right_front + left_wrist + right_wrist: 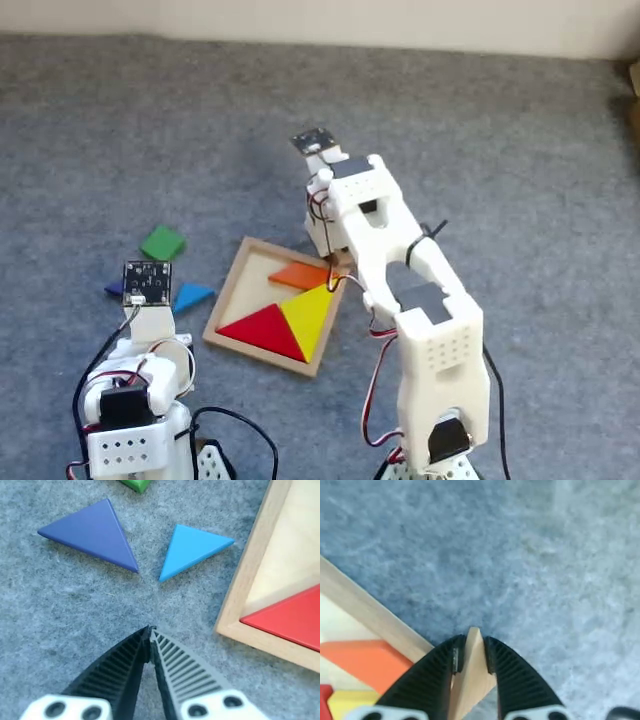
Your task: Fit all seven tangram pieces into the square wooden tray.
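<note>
At centre, the right gripper (472,642) clamps the tray (365,612) corner, arm stretched forward; lower left, the left gripper (150,632) hangs closed and empty

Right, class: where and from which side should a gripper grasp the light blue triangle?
Come from above: the light blue triangle lies flat on the carpet. Probably pinch its long edge against the opposite corner; both sit clear of the tray.
</note>
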